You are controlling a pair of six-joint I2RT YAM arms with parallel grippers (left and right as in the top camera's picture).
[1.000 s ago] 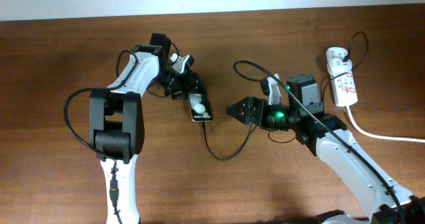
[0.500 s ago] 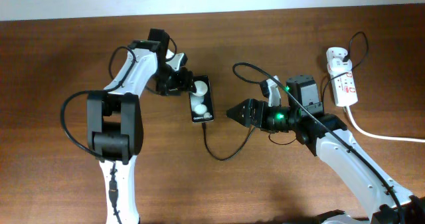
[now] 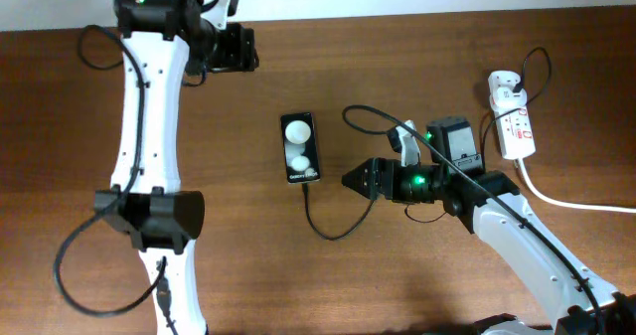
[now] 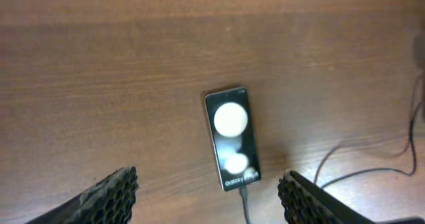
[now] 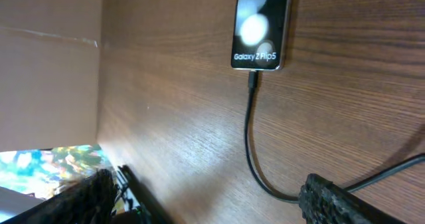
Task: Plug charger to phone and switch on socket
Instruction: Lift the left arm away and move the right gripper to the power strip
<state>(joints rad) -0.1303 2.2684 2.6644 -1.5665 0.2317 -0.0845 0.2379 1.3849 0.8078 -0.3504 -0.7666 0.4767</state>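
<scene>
Charger plug [image 5: 253, 80] looks seated in phone [image 5: 261, 24], just ahead of right gripper [image 3: 350, 179], jaws apart, empty. Left gripper [image 3: 245, 50] spread too, well clear. Socket [image 3: 513, 116] well behind right gripper: light strip, likely slides. Press straight down on switch [image 3: 518, 128], don't grab.

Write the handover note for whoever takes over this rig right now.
Left hand: open, empty, far back on the left, well away from the phone.
Right hand: open, empty, just right of the phone.
Phone: flat, screen up, mid-scene.
Charger: plug tip is in the phone's lettered end. The cable loops right toward the socket at the far right.
Done: charger plugged into phone.
Left: switch on the socket. The switch state cannot be read here. The right hand is the nearer one.
</scene>
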